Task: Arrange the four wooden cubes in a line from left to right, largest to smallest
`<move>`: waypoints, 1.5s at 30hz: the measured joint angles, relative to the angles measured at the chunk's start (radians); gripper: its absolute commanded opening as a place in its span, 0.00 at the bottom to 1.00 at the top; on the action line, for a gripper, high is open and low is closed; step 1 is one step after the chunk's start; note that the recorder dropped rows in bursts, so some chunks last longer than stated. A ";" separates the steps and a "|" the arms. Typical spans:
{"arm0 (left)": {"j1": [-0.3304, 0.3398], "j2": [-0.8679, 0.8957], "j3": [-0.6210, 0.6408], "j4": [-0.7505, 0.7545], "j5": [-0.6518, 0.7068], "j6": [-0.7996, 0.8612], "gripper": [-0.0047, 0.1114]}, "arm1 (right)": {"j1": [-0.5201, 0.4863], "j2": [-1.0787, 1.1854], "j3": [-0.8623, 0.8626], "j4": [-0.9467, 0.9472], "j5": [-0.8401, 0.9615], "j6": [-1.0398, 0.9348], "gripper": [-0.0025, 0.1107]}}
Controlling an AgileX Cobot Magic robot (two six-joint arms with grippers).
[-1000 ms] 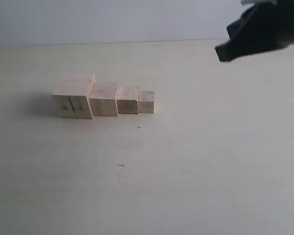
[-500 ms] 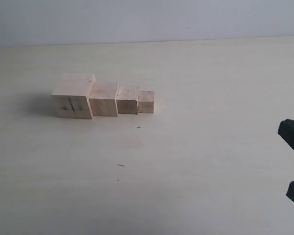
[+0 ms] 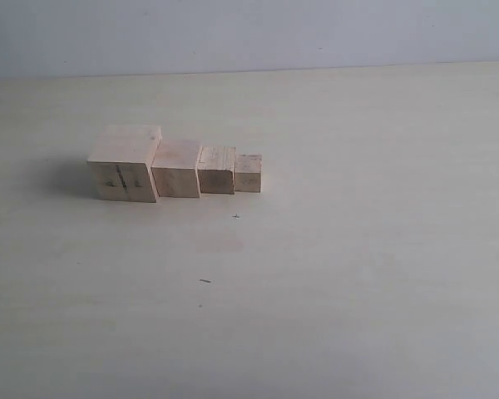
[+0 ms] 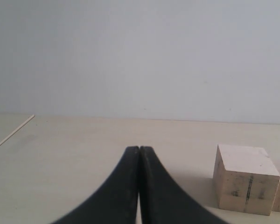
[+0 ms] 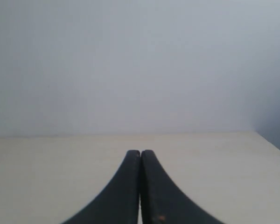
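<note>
Four pale wooden cubes stand touching in one row on the table. The largest cube [image 3: 125, 164], with a vertical seam and dark marks, is leftmost. To its right come the second cube [image 3: 177, 169], the third cube [image 3: 217, 169] and the smallest cube [image 3: 249, 173]. Neither arm shows in the exterior view. My left gripper [image 4: 139, 149] is shut and empty, well above the table, with the largest cube [image 4: 244, 184] off to one side and apart from it. My right gripper [image 5: 140, 152] is shut and empty over bare table.
The pale table [image 3: 333, 274] runs back to a grey wall [image 3: 249, 33]. Small dark specks [image 3: 205, 281] mark the tabletop in front of the row. A table edge [image 4: 11, 134] shows in the left wrist view.
The right arm dropped from the upper right to the lower right edge of the exterior view, then left it entirely. The cubes have not moved.
</note>
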 measured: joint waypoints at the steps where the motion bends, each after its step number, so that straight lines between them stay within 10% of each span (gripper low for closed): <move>1: 0.000 0.000 0.000 0.000 0.000 0.000 0.06 | 0.000 0.000 0.000 0.002 0.022 -0.023 0.02; 45: 0.000 0.000 0.000 0.000 0.000 0.000 0.06 | 0.000 0.000 0.000 0.170 0.111 -0.133 0.02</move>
